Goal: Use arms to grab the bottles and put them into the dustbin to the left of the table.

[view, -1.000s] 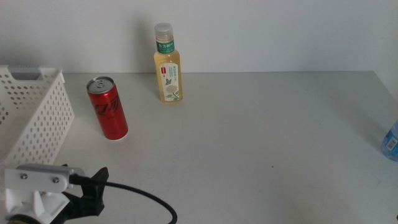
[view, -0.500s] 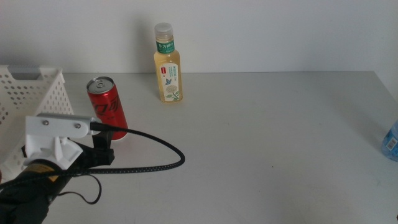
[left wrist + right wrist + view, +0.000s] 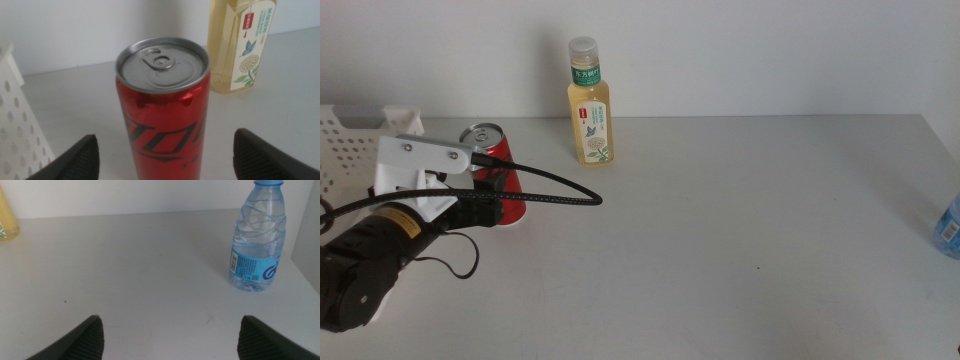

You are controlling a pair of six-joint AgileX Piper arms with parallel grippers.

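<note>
A: How many of each?

B: Three drink containers: one can (image 3: 503,180), one tea bottle (image 3: 590,104) and one water bottle (image 3: 949,228). One bin (image 3: 360,135), one table (image 3: 740,240), and two grippers, though only the left one shows in the middle view.

A: What are they like?

B: The can is slim, glossy red metal with a grey lid and pull tab. The tea bottle is clear plastic full of yellow liquid, with a green-and-white label and a pale cap. The water bottle is clear ribbed plastic with a blue label and blue cap. The bin is white plastic, its walls full of round holes. The table is flat, plain light grey.

A: Where do they stand?

B: All upright. Can at far left, just right of the bin. Tea bottle farther back and to the can's right, by the wall. Water bottle at the table's right edge, well apart from both.

A: And the left gripper (image 3: 165,155)?

B: Spread wide, one dark jaw on each side of the can's upper body, clear of it on both sides. It holds nothing.

A: The right gripper (image 3: 170,335)?

B: Also wide apart and holding nothing, low over bare table, with the water bottle ahead and off to one side, untouched.
</note>
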